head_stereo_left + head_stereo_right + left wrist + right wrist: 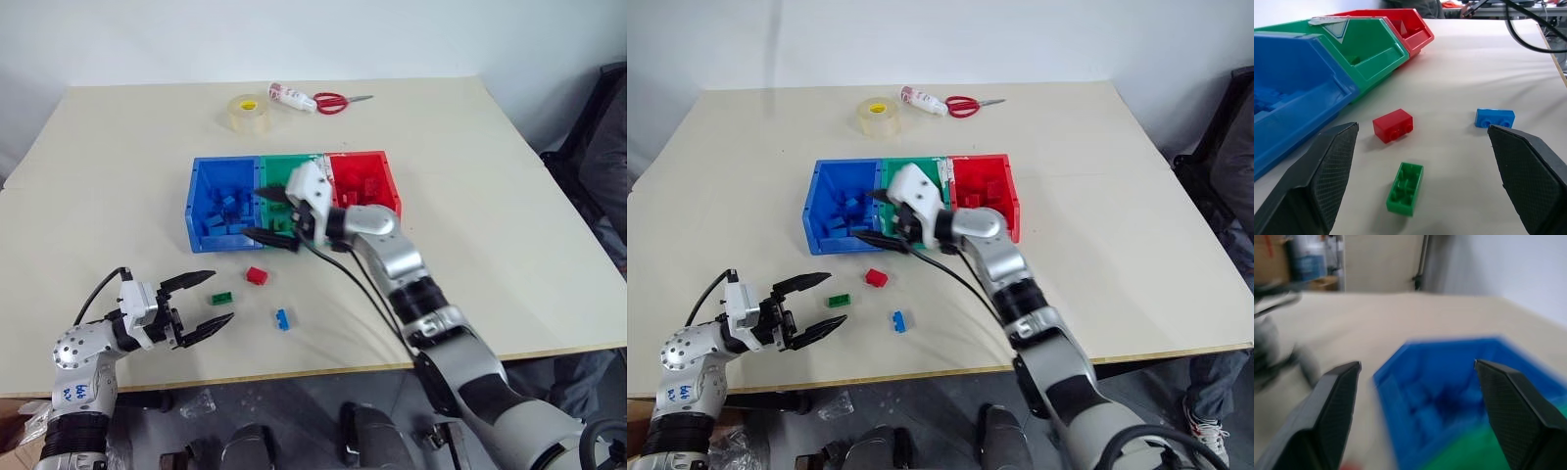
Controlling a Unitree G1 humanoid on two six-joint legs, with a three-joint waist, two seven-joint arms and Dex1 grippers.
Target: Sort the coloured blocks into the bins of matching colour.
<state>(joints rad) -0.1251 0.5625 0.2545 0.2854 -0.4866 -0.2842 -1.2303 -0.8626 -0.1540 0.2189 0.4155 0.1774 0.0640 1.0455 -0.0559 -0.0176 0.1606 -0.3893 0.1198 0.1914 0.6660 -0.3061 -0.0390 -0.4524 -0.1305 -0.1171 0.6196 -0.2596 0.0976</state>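
bins [294,201], three joined open-topped rectangular plastic boxes in blue, green and red, are sitting mid-table on the wide beige tabletop [509,196]; blue bricks are lying in the blue box and red ones in the red box. right gripper [273,215] is hovering over the green box's front edge beside the blue box, its black fingers standing apart and gripping nothing. left gripper [202,302] is resting near the table's front edge, fingers spread wide and empty. small red studded plastic brick [257,275] is lying just in front of the bins. small green studded brick [220,298] is lying just beside the left fingertips. small blue studded brick [282,318] is lying nearest the front edge.
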